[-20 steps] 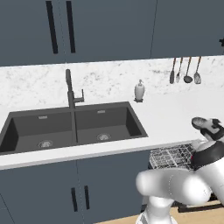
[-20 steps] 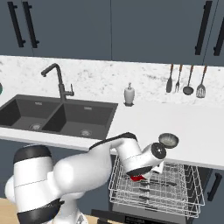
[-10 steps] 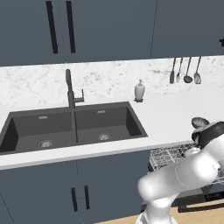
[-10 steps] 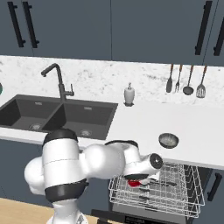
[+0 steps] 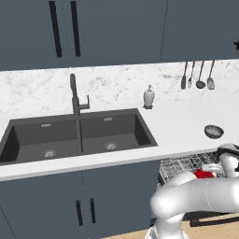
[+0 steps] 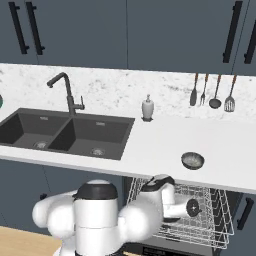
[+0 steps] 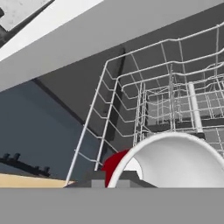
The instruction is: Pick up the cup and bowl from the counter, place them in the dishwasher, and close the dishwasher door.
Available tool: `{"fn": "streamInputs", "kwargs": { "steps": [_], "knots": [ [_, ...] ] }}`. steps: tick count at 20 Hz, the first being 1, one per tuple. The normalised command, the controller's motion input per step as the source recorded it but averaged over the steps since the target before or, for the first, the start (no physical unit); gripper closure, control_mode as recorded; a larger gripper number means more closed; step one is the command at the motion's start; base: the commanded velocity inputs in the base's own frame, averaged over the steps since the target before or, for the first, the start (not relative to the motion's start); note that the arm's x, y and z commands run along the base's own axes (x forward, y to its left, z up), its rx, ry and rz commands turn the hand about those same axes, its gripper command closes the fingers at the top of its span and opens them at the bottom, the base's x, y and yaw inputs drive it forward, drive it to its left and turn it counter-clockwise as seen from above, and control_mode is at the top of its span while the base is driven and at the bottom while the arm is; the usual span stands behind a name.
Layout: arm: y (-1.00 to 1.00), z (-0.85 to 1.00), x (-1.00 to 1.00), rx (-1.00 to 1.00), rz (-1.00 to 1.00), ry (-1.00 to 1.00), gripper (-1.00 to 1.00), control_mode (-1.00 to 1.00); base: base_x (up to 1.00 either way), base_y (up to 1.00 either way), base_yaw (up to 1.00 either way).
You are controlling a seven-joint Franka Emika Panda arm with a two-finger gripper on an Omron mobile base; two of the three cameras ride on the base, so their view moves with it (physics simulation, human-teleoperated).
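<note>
White speckled counter [image 6: 165,145] w/ metal bowl [image 6: 192,160] near front edge, soap dispenser [image 6: 147,108] at back.

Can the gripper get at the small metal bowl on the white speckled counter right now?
Probably not yet. The gripper is shut on a red cup with a white inside, low over the silver wire rack. The metal bowl sits unobstructed on the counter, so the path looks free once the cup is released.

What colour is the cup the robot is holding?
Red outside, white inside; the cup shows best in the hand view.
</note>
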Motion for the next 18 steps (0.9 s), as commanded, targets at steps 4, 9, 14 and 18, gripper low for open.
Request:
{"fn": "streamInputs", "kwargs": {
  "steps": [4, 9, 14, 18],
  "knots": [
    [0.0, -0.03, 0.49, 0.0, 0.0, -0.03, 1.0, -1.0, 0.0, 0.0, 0.0],
    [-0.01, -0.38, 0.32, 0.0, 0.0, -0.01, 1.0, -1.0, 0.0, 0.0, 0.0],
    [-0.04, -0.52, 0.09, 0.0, 0.0, -0.04, 1.0, -1.0, 0.0, 0.0, 0.0],
    [0.0, -0.23, 0.45, 0.0, 0.0, 0.0, 1.0, -1.0, 0.0, 0.0, 0.0]
  ]
}}
